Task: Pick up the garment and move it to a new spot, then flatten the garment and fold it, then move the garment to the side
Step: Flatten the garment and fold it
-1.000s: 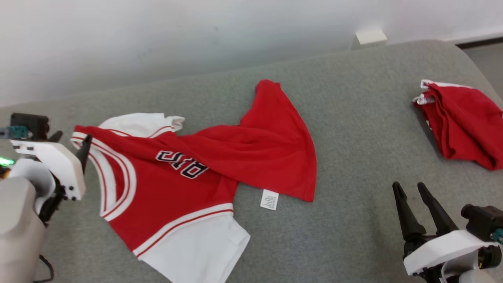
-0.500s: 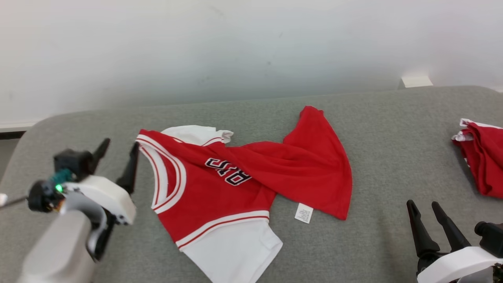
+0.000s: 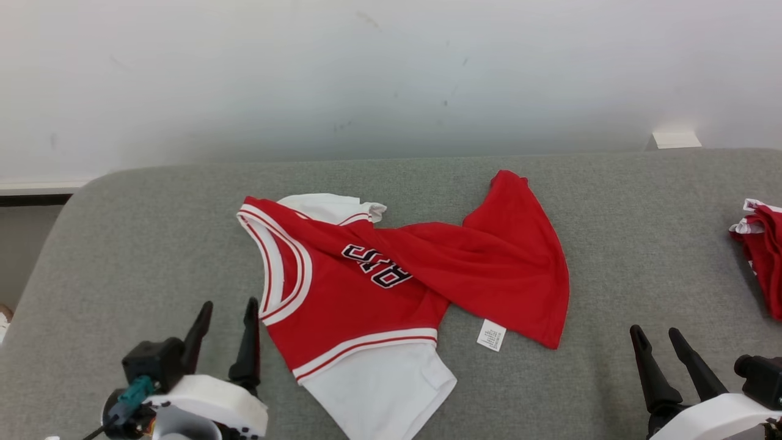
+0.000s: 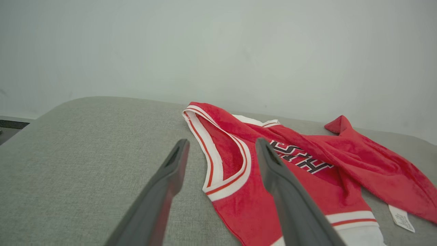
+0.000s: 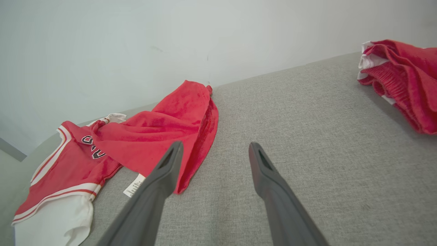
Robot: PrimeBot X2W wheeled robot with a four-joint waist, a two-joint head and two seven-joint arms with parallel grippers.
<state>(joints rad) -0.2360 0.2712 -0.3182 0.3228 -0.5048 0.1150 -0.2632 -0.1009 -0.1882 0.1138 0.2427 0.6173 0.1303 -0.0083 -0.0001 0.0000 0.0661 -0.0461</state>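
A pale wall runs across the back. Below it a grey cushion spans the head view from side to side.

The jersey lies on the cushion, a little left of the middle – red, with white-and-red trim and white panels at its near and far ends. It is not flat: a broad red flap is folded over from the right and covers part of the black-and-white lettering. The left wrist view shows the jersey close ahead, with the trimmed opening nearest. The right wrist view has the jersey ahead and to the left.

A second red bundle with white edging sits at the right edge, well apart from the jersey. It is crumpled and cut off by the frame; it also shows as the bundle in the upper right of the right wrist view.

The left gripper hangs at the lower left, just beside the jersey's trimmed edge, jaws wide and gripping nothing. It does not touch the cloth. From its own camera the left gripper has one finger over bare cushion and one in line with the jersey.

The right gripper is at the lower right over bare cushion, near the jersey's folded edge – also spread wide and empty, as the right gripper shows in its own view.

A small white block sits where wall meets cushion, far right.

A white tag pokes out under the flap's near edge.
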